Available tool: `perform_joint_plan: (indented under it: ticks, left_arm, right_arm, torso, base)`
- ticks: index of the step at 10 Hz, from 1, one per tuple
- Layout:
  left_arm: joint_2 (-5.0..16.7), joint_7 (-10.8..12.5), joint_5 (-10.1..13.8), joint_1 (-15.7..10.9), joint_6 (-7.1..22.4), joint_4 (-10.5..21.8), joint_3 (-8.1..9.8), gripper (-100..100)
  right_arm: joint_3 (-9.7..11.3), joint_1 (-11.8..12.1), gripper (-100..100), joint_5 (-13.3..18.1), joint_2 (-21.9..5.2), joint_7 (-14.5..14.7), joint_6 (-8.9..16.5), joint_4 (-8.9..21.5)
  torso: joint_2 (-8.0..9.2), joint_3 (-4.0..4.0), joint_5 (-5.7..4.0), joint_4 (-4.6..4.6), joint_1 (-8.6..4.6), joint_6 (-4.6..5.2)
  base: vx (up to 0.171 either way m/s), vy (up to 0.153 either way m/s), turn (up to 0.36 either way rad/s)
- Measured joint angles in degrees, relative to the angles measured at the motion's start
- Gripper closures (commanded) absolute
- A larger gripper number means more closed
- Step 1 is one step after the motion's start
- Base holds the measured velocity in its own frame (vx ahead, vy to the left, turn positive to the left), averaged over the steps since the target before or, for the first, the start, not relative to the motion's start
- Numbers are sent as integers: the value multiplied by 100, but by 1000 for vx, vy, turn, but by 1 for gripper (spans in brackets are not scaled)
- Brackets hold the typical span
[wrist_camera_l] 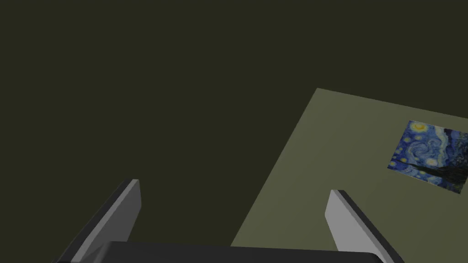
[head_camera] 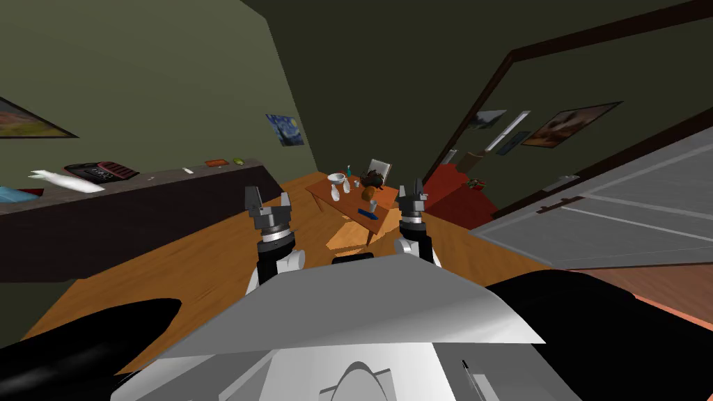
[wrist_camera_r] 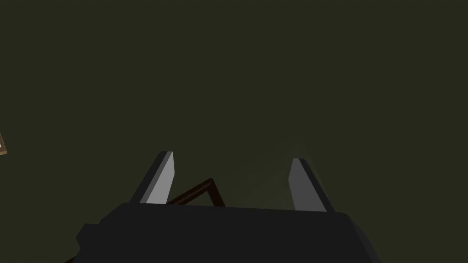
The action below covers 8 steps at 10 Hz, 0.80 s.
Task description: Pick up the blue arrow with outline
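Two pincers hang in front of me, the left pincer (head_camera: 268, 202) and the right pincer (head_camera: 411, 195), each with its fingers spread wide and nothing between them. Neither is near the work. The desk (head_camera: 324, 191) stands well apart from me across the wooden floor (head_camera: 209, 250), so I judge the step in hand to be the approach, with reaching and grasping not yet begun.

The blue arrow (head_camera: 369, 213) lies flat on the desk close to its near corner, along the long edge on my left. A small pale cup (head_camera: 373, 205) stands just beside it, toward the desk's middle. Further in are a white bowl (head_camera: 336, 178), white vases (head_camera: 335, 193) and a dark brown clump (head_camera: 370, 182). A pale square frame (head_camera: 379, 168) stands at the far edge.

The arrow's long axis seems to run along that long left edge, from the desk's middle toward the near corner. Which end carries the head is too small to tell from here, and so is the outline.

The next move, as I judge it, is to bring the base up to the near corner of the desk. One pincer would then come down over the arrow, and the right one looks better lined up with it. The wrist should turn so the fingers cross the arrow's short width, not its length. Being flat, the arrow will likely need the fingertips right down at the desk top, and the cup beside it could be knocked.
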Motion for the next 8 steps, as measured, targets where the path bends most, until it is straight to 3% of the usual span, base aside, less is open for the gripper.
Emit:
perform_joint_plan:
  ticks: [5, 8]
  left_arm:
    - [-1, 0, 0, -2, 0, 0, -2, 0]
    - [-2, 0, 0, -2, 0, 0, -2, 0]
  right_arm:
    - [97, 448, -100, -340, -375, 451, 166, 253]
    - [159, 839, -100, -628, -523, 854, 282, 637]
  torso:
    - [48, 28, 12, 11, 53, -1]
    - [49, 29, 17, 11, 70, 0]
  base:
    - [-116, 149, 156]
    - [-106, 181, 194]
